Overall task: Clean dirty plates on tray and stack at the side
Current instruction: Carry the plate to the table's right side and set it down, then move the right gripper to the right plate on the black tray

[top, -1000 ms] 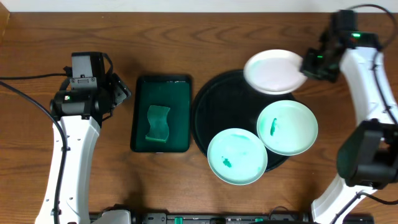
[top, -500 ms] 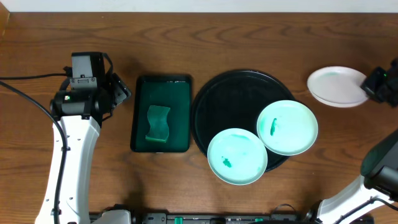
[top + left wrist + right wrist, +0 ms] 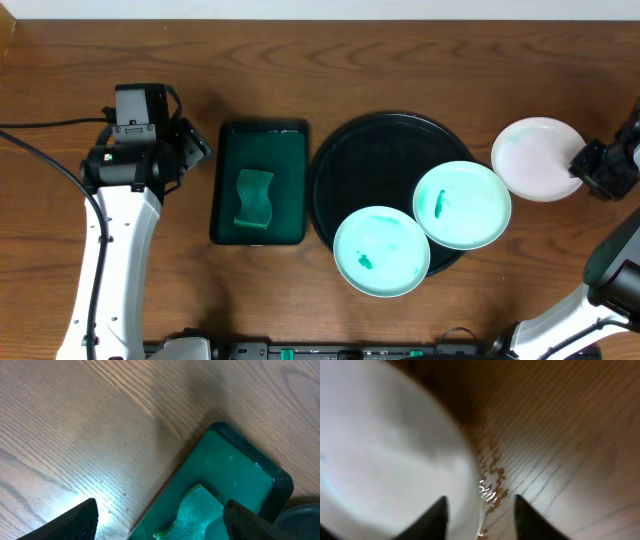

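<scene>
1. Brown wood table (image 3: pixel 330 60): spread bare along the far edge and to the right of the big tray, leaving open room there for a stack.
2. Round black tray (image 3: pixel 375 160): sat mid-table, just beside a green rectangular tray (image 3: pixel 285 150). Carried two smeared plates, the right plate (image 3: pixel 462 204) and the near plate (image 3: pixel 381 251), both overhanging the rim.
3. Third plate (image 3: pixel 530 155): lay flat on the wood to the right, off the black tray and just beside it. Looked nearly clean.
4. Right gripper (image 3: pixel 480 499): stood parted astride that plate's right rim, clamping nothing. Judged as the end of setting down the first cleaned plate.
5. Left gripper (image 3: pixel 160 505): hung wide and empty high beside the green tray's corner, left of the sponge (image 3: pixel 254 197).
6. Called next for backing straight off the rim, then lifting a smeared plate by its overhang and bringing the sponge to it. Risked tipping either overhanging plate with a careless nudge.
</scene>
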